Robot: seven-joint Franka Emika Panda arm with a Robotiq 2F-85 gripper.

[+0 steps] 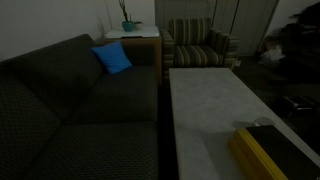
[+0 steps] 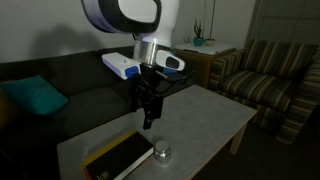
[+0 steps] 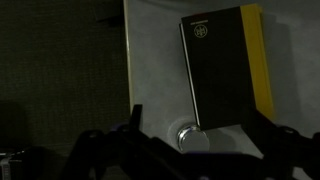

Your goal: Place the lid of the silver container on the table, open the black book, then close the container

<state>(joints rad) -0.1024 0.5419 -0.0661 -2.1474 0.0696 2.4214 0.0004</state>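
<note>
The black book [image 2: 120, 157] with a yellow side lies shut on the pale stone-like table [image 2: 205, 112]. It also shows in the wrist view [image 3: 222, 65] and in an exterior view [image 1: 265, 152]. The small silver container [image 2: 161, 153] stands on the table at the book's corner, and the flat silvery lid [image 3: 190, 137] seems to sit on it. My gripper [image 2: 148, 121] hangs open and empty above the table, well above the container. In the wrist view its dark fingers [image 3: 197, 138] frame the container on both sides.
A dark sofa [image 1: 90, 110] with a blue cushion [image 1: 112, 58] runs along one long side of the table. A striped armchair [image 2: 265, 72] stands past the table's far end. A small side table with a plant [image 1: 128, 30] stands between sofa and armchair.
</note>
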